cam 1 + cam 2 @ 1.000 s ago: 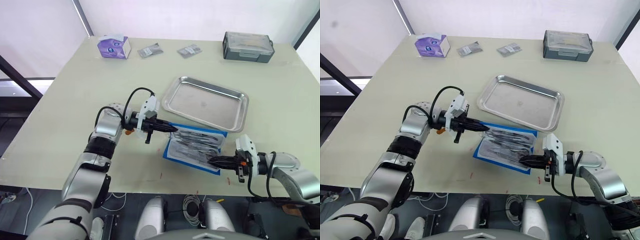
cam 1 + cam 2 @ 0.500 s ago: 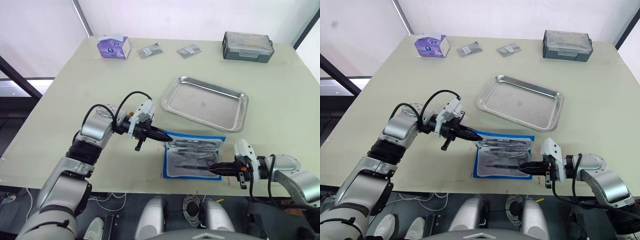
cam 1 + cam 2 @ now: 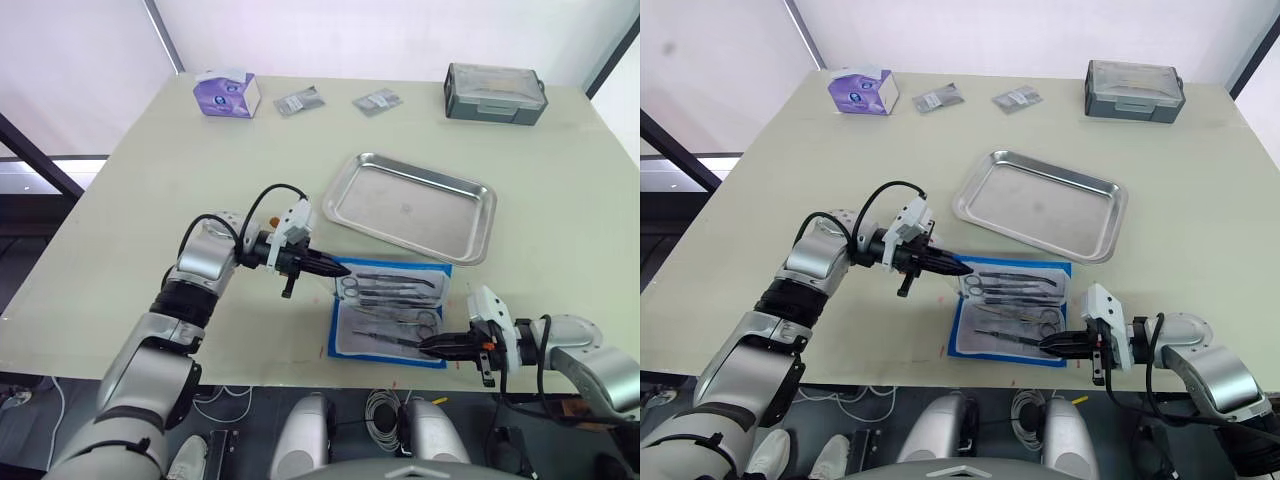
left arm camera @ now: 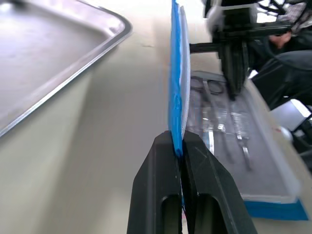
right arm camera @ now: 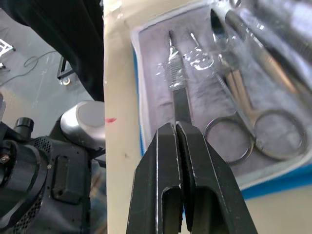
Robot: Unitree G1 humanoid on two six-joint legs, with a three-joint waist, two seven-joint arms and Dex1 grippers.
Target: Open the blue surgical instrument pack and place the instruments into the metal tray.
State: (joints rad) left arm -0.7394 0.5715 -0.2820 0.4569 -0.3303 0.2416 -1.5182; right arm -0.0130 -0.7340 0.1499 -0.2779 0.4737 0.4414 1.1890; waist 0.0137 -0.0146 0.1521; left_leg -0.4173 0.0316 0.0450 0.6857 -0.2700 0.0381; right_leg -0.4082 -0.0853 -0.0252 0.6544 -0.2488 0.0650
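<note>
Left end effector [image 3: 338,268]: fingers closed on the blue edge of the pack flap, holding it up on edge, per the left wrist view. Right end effector [image 3: 432,346]: fingers pinched together at the near edge of the pack, tips over the handle of a flat tool in the lining; can't tell if it's really gripping that tool or just pressing on it.

Blue surgical instrument pack [image 3: 392,311] lies open on the desk [image 3: 150,180] between the two end effectors, near the front edge, lining up. Instruments [image 3: 395,295] are in their clear pockets, long axes running roughly 9 to 3 o'clock, so the right end effector's fingers line up with them lengthwise.

Metal tray [image 3: 412,206] sits at 12 o'clock from the pack, just beside it, holding nothing yet. Right arm is nearer the tools; my read is it holds the pack's near edge down while left draws the flap toward 12.

Grey lidded box [image 3: 496,94] far back at 1 o'clock, not involved.
</note>
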